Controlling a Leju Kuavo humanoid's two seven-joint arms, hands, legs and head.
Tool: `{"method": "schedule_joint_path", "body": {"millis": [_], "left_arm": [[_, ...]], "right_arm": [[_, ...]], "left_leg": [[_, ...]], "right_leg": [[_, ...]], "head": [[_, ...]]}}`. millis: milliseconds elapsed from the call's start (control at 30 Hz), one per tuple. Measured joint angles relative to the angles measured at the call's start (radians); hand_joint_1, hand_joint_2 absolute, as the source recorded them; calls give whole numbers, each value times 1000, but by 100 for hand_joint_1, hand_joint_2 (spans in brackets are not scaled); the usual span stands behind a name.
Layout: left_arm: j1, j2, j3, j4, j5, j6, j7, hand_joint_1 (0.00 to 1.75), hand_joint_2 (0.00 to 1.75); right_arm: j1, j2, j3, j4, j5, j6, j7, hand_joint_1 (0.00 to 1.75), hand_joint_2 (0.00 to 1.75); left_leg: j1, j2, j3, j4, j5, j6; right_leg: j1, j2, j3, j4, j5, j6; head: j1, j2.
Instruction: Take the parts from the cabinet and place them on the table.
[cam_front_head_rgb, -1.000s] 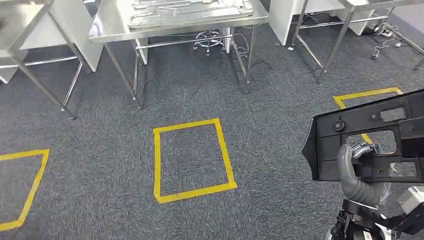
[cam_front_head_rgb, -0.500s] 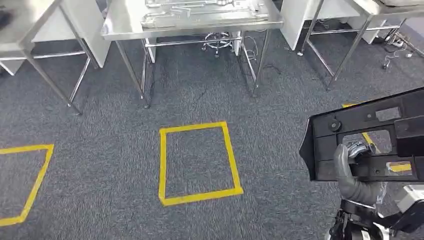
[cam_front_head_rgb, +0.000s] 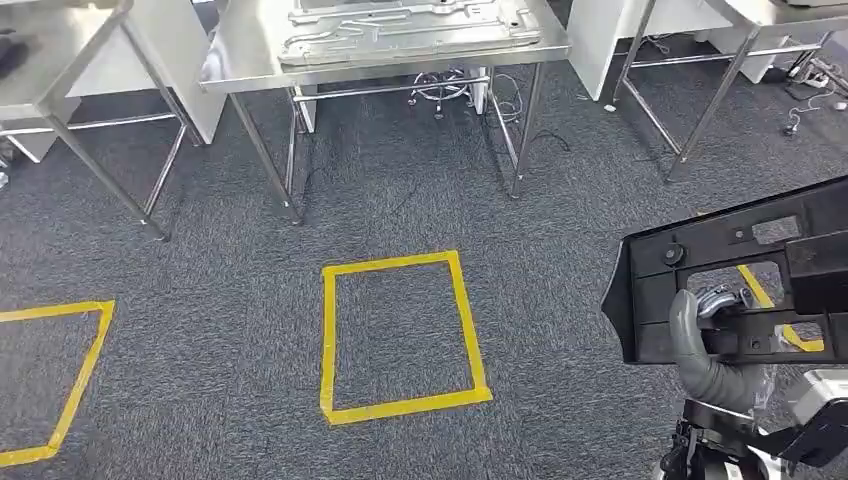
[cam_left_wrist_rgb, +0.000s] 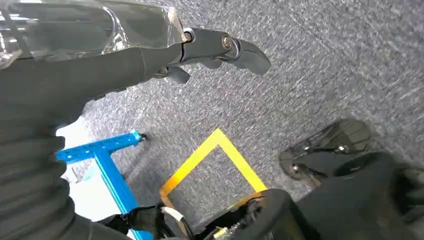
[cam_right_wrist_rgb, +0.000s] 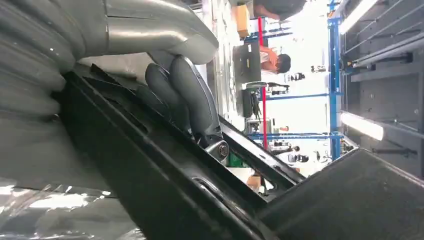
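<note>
right robot hand (cam_front_head_rgb: 712, 330) grips the black plastic panel (cam_front_head_rgb: 740, 275), carried upright above the grey carpet (cam_front_head_rgb: 200, 270). left robot hand (cam_left_wrist_rgb: 200, 47) hangs empty, fingers loosely apart. steel bench (cam_front_head_rgb: 250, 55) well ahead, beyond the yellow tape square (cam_front_head_rgb: 400, 335).

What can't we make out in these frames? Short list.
- Black panel: head view, its far end is cut off by the picture's right edge.
- Right hand: head view, fingertips hidden behind the panel.
- Metal parts on the steel table: head view, cut off at the top edge.
- Left hand: left wrist view, palm side hidden.
</note>
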Motion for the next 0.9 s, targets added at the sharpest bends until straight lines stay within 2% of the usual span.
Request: {"method": "schedule_joint_path", "body": {"millis": [33,67,100,133,167,200,233,267,300,333,367,400,433,467,567,600,633,667,733,767,800,833,900], "left_arm": [[1,0,0,0,0,2,0,0,175],[2,0,0,0,0,2,-1,0,175],[3,0,0,0,3,2,-2,0,175],[3,0,0,0,3,2,-2,0,175],[2,0,0,0,1,2,-2,0,175],[2,0,0,0,-1,2,-3,0,175],[3,0,0,0,-1,2,-2,0,175],[4,3,0,0,0,2,-3,0,175],[2,3,0,0,0,2,-2,0,175],[2,3,0,0,0,2,-2,0,175],[2,3,0,0,0,2,-2,0,175],[2,3,0,0,2,2,-3,0,175],[4,3,0,0,2,2,-3,0,175],[2,3,0,0,3,2,-3,0,175],[0,2,0,0,3,2,-3,0,175],[3,1,0,0,3,2,-3,0,175],[6,1,0,0,3,2,-3,0,175],[7,1,0,0,3,2,-3,0,175],[7,0,0,0,3,2,-3,0,175],[6,0,0,0,3,1,-3,0,175],[3,0,0,0,3,1,-2,0,175],[0,0,0,0,3,1,-2,0,175],[3,0,0,0,4,2,-1,0,175]], "right_arm": [[0,0,0,0,0,0,0,175,175],[0,0,0,0,1,0,3,175,175],[0,0,0,0,2,0,3,175,175],[0,0,0,0,3,0,5,175,175],[-1,0,0,0,3,0,6,175,175],[-3,0,0,0,4,0,6,175,175],[-4,0,0,0,4,0,6,175,175],[-5,0,0,0,6,0,7,175,175],[-8,0,0,0,6,0,9,175,175],[-9,0,0,0,6,1,12,175,175],[-8,0,1,2,6,1,16,175,175],[-9,-2,1,2,8,2,18,175,175],[-9,-4,1,2,9,2,21,175,175],[-14,-4,2,2,10,2,24,175,175],[-15,-7,2,5,15,3,30,175,175],[-15,-7,2,6,17,2,33,175,175],[-15,-7,2,8,18,3,36,175,175],[-15,-7,2,9,18,3,39,175,175],[-17,-7,2,10,20,3,41,175,175],[-18,-7,3,11,21,3,42,175,175],[-18,-7,4,12,24,3,44,175,175],[-19,-9,6,12,26,4,48,175,175],[-19,-9,8,13,29,5,50,175,175]], "left_leg": [[4,0,-57,97,-33,-5],[7,0,-111,181,-49,-8],[8,1,-132,197,-37,-8],[8,1,-126,161,3,-5],[7,1,-95,79,61,0],[2,1,-55,-23,123,11],[-3,2,-19,-119,173,26],[-11,6,-5,-181,189,40],[-14,6,0,-186,183,47],[-15,5,2,-189,177,48],[-12,4,6,-194,173,51],[-11,3,26,-196,169,57],[-5,3,42,-203,170,56],[-5,3,52,-201,165,61],[-7,1,65,-201,149,69],[-7,-1,73,-201,141,68],[-7,-2,85,-201,131,67],[-7,-4,99,-201,122,64],[-7,-5,129,-201,98,57],[-11,-7,131,-201,88,51],[-14,-7,141,-200,78,48],[-17,-7,139,-211,67,44],[-15,-6,155,-204,62,40]], "right_leg": [[0,0,4,0,-6,0],[0,0,10,0,-13,1],[0,0,19,0,-19,2],[0,0,31,0,-27,3],[0,0,45,0,-35,4],[1,0,61,-4,-43,6],[1,0,76,-12,-49,8],[3,1,87,-18,-54,15],[4,5,91,-25,-60,22],[4,5,99,-31,-62,27],[5,5,101,-16,-53,32],[7,5,107,-14,-57,36],[3,2,106,4,-74,37],[7,2,77,66,-101,39],[12,3,-83,309,-190,42],[12,2,-118,338,-199,44],[12,2,-127,318,-181,44],[12,2,-117,260,-142,42],[12,2,-65,82,-9,41],[12,2,-54,10,58,38],[13,1,-52,5,24,25],[14,1,-46,2,39,22],[12,1,-39,3,32,10]], "head": [[0,0],[0,0],[0,0],[0,0],[0,0],[0,0],[0,0],[0,0],[0,0],[0,0],[0,0],[0,0],[0,0],[0,0],[0,0],[0,0],[0,0],[0,0],[1,0],[1,0],[1,0],[0,0],[0,0]]}}
